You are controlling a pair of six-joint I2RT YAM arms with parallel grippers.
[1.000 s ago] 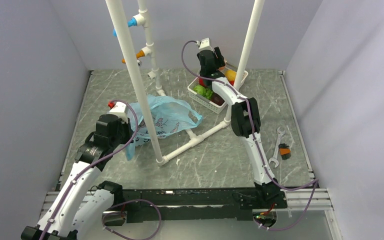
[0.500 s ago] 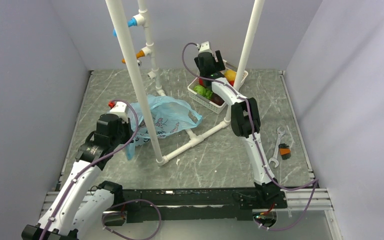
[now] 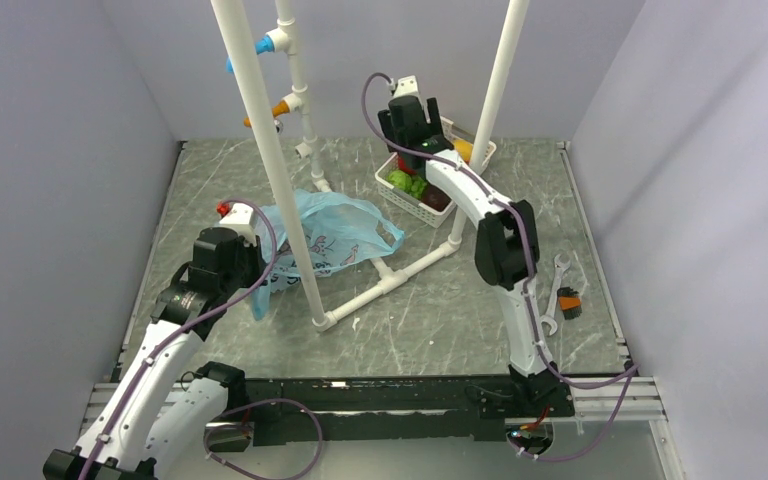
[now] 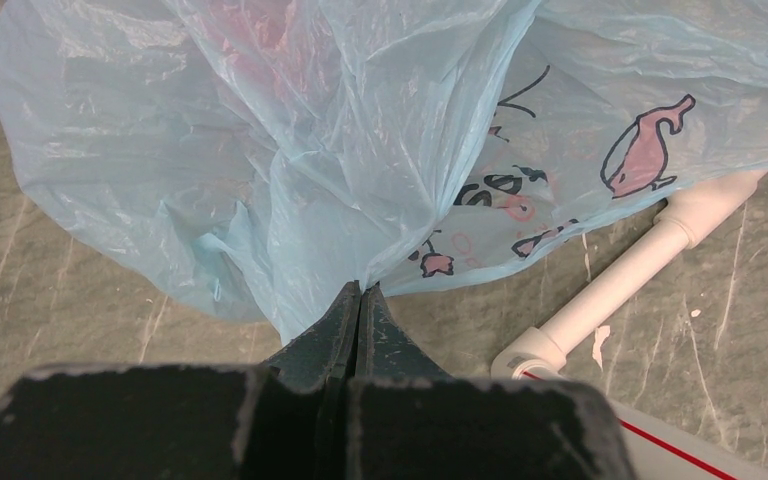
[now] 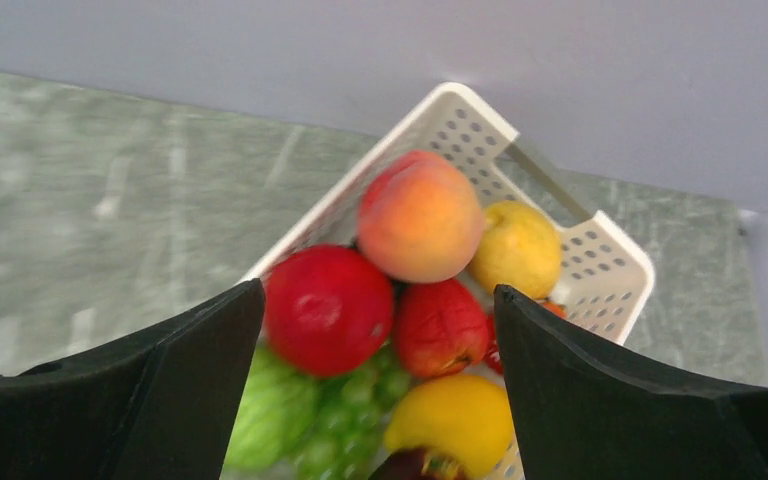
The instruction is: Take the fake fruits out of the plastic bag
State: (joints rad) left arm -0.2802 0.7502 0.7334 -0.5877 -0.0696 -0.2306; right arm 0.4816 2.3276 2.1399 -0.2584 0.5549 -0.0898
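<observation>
The left arm rises from the lower left of the top view, elbow bent, wrist tipped down at centre left. The left gripper is closed tight, its fingers pinching a gathered fold at the near edge of the bag. The bag lies crumpled on the table just left of centre in the top view, against the base of a white pipe frame. A reddish patch shows through the film in the upper left of the left wrist view; what it is I cannot tell.

The right arm stretches from the lower right up the frame, elbow at centre right and forearm angled up and left. The right gripper hangs over the basket at top centre. Its fingers are spread wide with nothing between them.

The visible fruits lie piled in the basket, in the middle of the right wrist view. A peach ball sits on top, with a red ball touching it at lower left. Yellow pieces are to the right and green pieces at the lower left.

A wrench lies at the right edge of the table.
</observation>
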